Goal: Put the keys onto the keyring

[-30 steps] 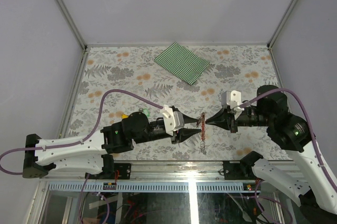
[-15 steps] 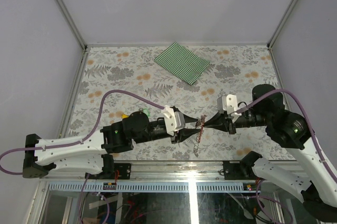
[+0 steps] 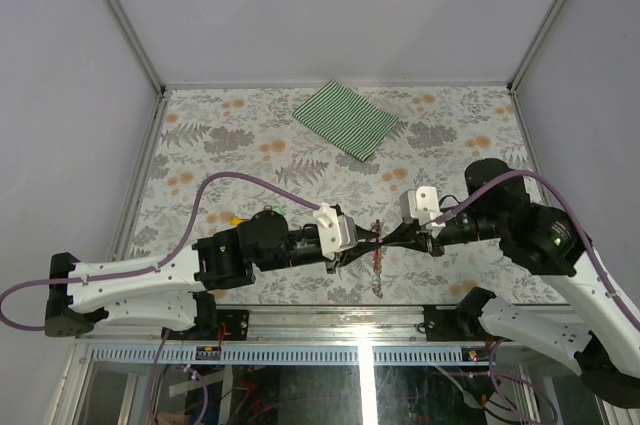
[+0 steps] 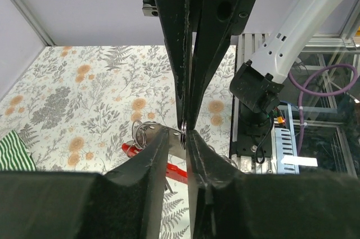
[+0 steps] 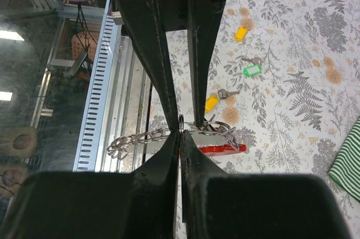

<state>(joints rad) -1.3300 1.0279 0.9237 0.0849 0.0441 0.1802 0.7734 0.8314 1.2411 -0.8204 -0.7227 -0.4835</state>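
Observation:
The keyring (image 3: pixel 377 257) hangs above the table between my two grippers, its chain (image 5: pixel 140 138) dangling toward the near edge. In the right wrist view its red strap (image 5: pixel 222 149) and silver rings show just beyond the fingertips. My right gripper (image 5: pixel 179 133) is shut on a small silver ring of the keyring. My left gripper (image 4: pixel 179 133) faces it tip to tip, its jaws nearly closed around the same small ring. The keys lie on the table: a yellow one (image 5: pixel 241 32), a green one (image 5: pixel 252 70) and another yellow one (image 5: pixel 212 103).
A green striped cloth (image 3: pixel 345 117) lies at the back of the flowered table. The table's near metal rail (image 3: pixel 360 327) runs just below the grippers. White walls with metal frame posts close in the left, right and back sides.
My right gripper has moved left, bringing the keyring up against the left gripper's tips. The left jaws have narrowed onto it.

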